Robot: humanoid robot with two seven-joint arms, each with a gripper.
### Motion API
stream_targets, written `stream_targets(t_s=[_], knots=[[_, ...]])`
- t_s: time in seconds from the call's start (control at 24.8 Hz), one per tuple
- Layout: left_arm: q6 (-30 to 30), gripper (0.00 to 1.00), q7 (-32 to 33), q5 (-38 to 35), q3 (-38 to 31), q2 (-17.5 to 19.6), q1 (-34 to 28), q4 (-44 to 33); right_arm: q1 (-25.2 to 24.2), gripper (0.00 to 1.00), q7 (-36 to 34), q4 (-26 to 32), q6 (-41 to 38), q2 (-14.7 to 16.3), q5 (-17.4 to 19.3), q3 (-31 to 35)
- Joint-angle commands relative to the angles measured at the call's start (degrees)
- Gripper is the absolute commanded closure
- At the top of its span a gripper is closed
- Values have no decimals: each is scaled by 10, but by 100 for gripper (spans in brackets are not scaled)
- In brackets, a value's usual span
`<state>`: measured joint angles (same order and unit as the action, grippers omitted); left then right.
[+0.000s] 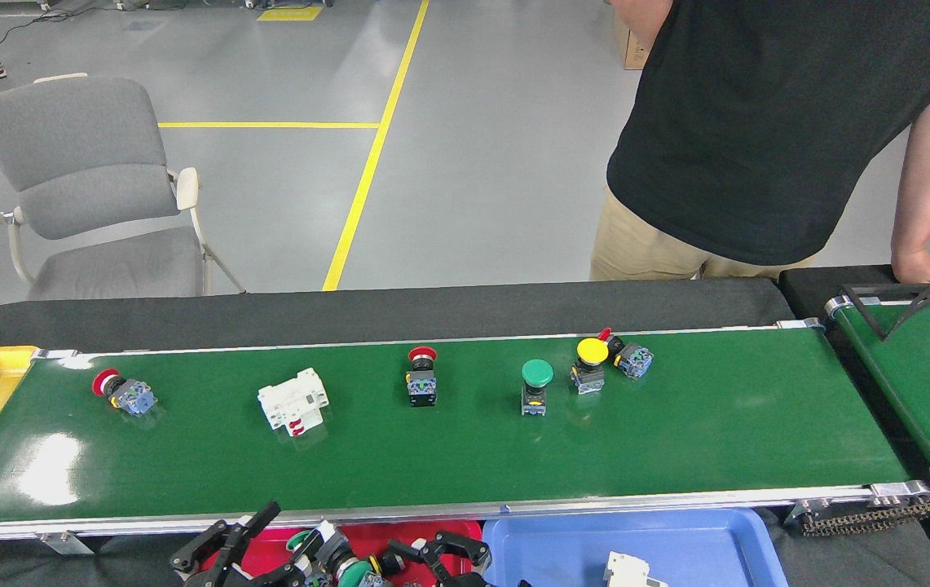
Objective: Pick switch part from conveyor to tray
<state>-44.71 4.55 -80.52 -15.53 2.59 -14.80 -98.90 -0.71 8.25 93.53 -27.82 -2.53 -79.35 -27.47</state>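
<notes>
— What do the switch parts look like, and where are they?

— Small grey-blue contact blocks with coloured mushroom caps. On my conveyor [676,440] sit a red-capped one [122,393] lying on its side at far left, a red one [421,377] upright mid-belt, then a green-capped [535,385] and a yellow-capped one [589,364] to its right. A white breaker [293,401] lies between the two red ones.

— And your pincers?

— Both are over the red tray [448,534] at the bottom edge. My left gripper [228,550] has its fingers spread. My right gripper [440,558] is cropped; its fingers are spread too. Green-capped parts [334,558] lie between them.
</notes>
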Motion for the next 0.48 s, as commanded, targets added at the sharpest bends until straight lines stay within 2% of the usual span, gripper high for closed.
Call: stream_targets(t_s=[0.0,0.08,0.16,0.24,0.28,0.44], knots=[[-3,0,-3,4,-21,0,1,-9,-24,1,-11,25,9,-4,16,66],[12,0,-3,4,-53,-10,0,-9,-52,2,-40,30,48,-25,17,155],[86,0,-3,4,-79,-20,0,-8,-78,2,-69,31,101,-44,17,205],[168,0,-3,0,-102,-16,-3,-4,-105,2,-104,33,167,-42,17,233],[187,0,-3,0,-112,-15,-9,-3,-119,2,-114,35,190,-38,17,241],[197,0,-2,-1,-120,-15,-25,-5,-144,2,-118,37,227,-11,18,253]])
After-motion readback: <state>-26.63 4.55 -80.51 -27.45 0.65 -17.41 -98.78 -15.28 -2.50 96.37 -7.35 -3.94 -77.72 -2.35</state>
